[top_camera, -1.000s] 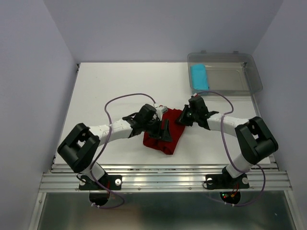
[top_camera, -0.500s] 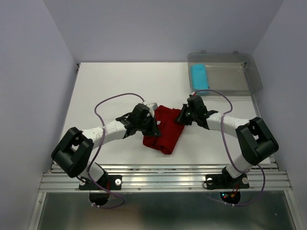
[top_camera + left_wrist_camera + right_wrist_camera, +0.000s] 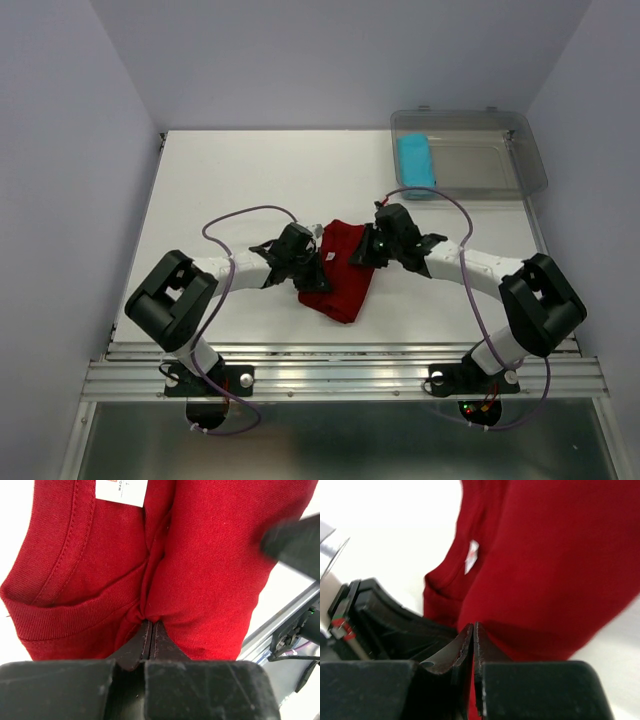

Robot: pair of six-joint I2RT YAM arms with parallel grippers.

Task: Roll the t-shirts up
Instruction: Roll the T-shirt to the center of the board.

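Since a second ago the left gripper [image 3: 151, 624] has snapped closed and now pinches a puckered fold at the left edge of the red shirt [image 3: 345, 285]. The right gripper [image 3: 473, 629], fingers pressed together, is moving above the middle of the shirt; whether it nips cloth I cannot tell. The shirt lies bunched on the table [image 3: 230, 180] between the arms. The blue roll [image 3: 414, 160] lies in the bin [image 3: 525, 175], far right. The cloth looks light and limp, so it is probably best taken by hems or doubled folds.
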